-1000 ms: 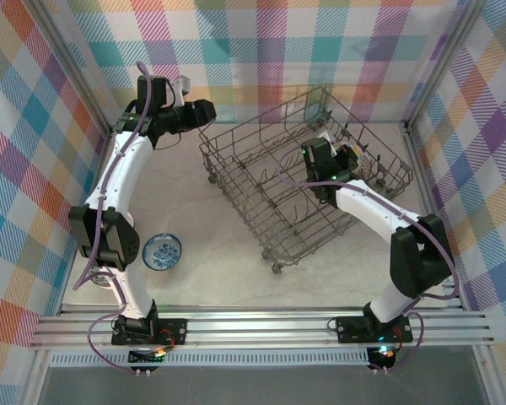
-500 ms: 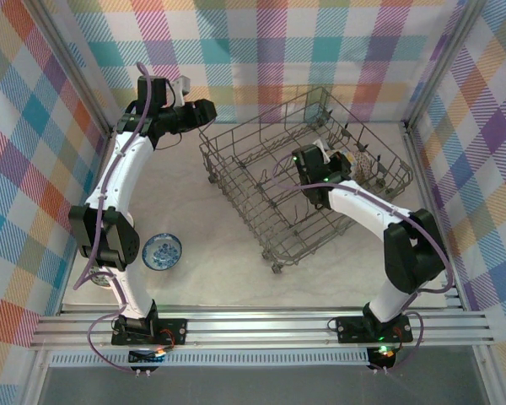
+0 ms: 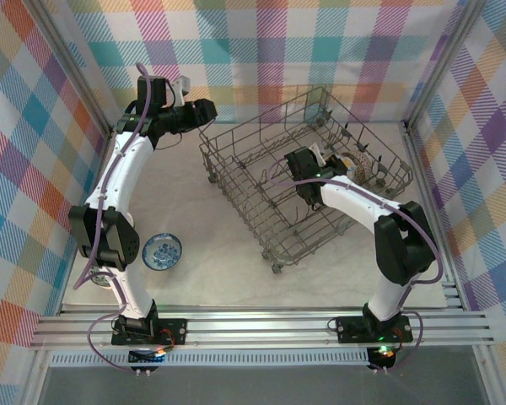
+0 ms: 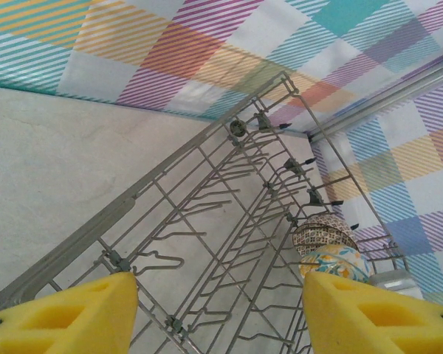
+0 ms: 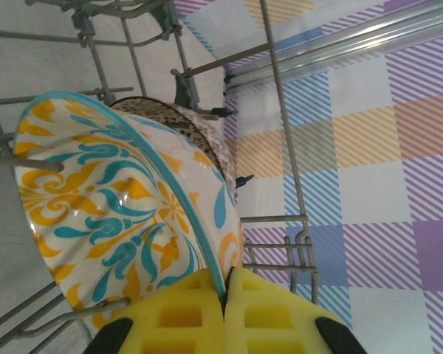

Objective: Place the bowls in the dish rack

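Right gripper (image 5: 225, 299) is pinching the rim of the floral bowl (image 5: 111, 192) between its yellow pads (image 5: 269, 317), with the bowl standing on edge inside the dish rack (image 3: 253, 194), just beside a brown-patterned bowl (image 5: 207, 140). Left gripper (image 4: 221, 313) is hanging open over the rack's far left corner. Blue-and-white bowl (image 3: 162, 251) is sitting on the table (image 3: 211, 245), well apart from the rack

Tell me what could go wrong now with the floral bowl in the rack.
1. The right claw pinches only the thin rim of the floral bowl, so the bowl could slip or twist.
2. The brown-patterned bowl sits close behind it, and a nudge may knock ceramic on ceramic.
3. Wires of the dish rack crowd the claw, so pulling out could snag one and jolt both bowls.
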Controlling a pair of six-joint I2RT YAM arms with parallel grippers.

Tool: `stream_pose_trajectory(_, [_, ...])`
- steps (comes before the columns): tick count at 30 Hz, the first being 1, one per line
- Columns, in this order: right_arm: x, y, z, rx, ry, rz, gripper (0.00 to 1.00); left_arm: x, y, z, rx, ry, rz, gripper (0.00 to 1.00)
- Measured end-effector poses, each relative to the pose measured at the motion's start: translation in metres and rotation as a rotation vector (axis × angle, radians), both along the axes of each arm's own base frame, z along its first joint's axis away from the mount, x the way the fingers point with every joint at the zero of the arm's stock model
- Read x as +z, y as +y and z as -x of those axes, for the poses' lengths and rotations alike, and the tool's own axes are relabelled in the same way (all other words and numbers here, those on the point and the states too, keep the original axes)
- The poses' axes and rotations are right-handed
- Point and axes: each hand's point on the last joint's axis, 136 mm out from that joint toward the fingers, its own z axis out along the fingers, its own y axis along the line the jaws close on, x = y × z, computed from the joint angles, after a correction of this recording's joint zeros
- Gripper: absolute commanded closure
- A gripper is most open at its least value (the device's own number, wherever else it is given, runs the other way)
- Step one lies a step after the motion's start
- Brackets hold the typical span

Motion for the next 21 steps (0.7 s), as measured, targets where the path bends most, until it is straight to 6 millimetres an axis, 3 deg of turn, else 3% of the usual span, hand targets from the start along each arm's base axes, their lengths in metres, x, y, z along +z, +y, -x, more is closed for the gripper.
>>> stream_pose_trajectory(9, [-0.008, 0.000, 0.001, -0.027, 0.018, -0.019, 0.86, 0.000, -0.001, 0.001, -0.003, 0.003, 0.005, 0.39])
stream_pose_trajectory(17, [-0.028, -0.002, 0.000, -0.042, 0.082, 0.009, 0.79, 0.000, -0.001, 0.001, -0.003, 0.005, 0.008, 0.39])
stream_pose_trajectory(21, [-0.025, -0.002, -0.001, -0.050, 0.073, 0.003, 0.72, 0.000, -0.001, 0.001, -0.003, 0.005, 0.008, 0.39])
